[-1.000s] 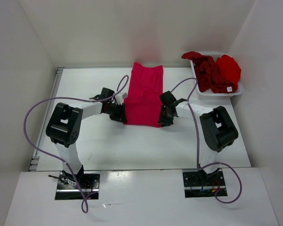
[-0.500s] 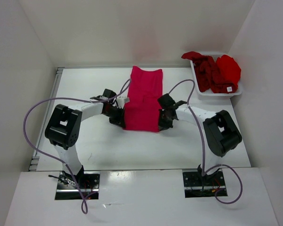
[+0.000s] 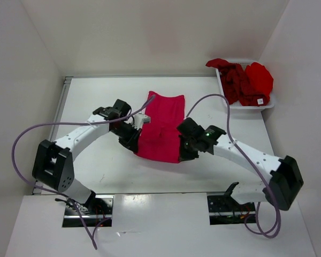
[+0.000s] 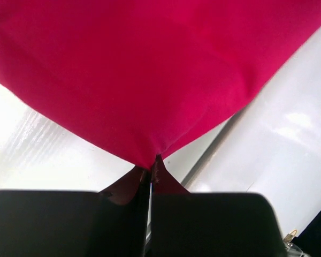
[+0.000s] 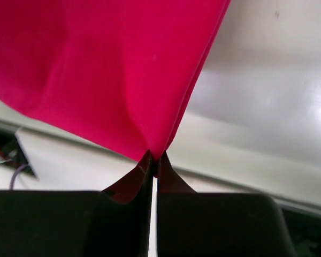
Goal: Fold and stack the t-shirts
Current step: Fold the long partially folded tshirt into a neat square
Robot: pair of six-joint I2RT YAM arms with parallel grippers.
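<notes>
Top view: the crimson t-shirt (image 3: 163,120) lies mid-table, its far end flat and its near hem raised by the left gripper (image 3: 135,145) at the left corner and the right gripper (image 3: 183,152) at the right. 2 more t-shirts (image 3: 246,80) sit in the basket (image 3: 222,92) far right

Left wrist: jaws clamped on a pinch of cloth

Right wrist: likewise, closed on a doubled edge

The step looks like the crosswise fold. Next, both corners should travel far together, evenly, onto the far hem

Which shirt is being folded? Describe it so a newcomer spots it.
At the middle of the white table lies the pinkish-crimson t-shirt, its near corners pinched by the left tool and right tool. Unlike the red shirts bunched in the basket, it is spread out.
</notes>
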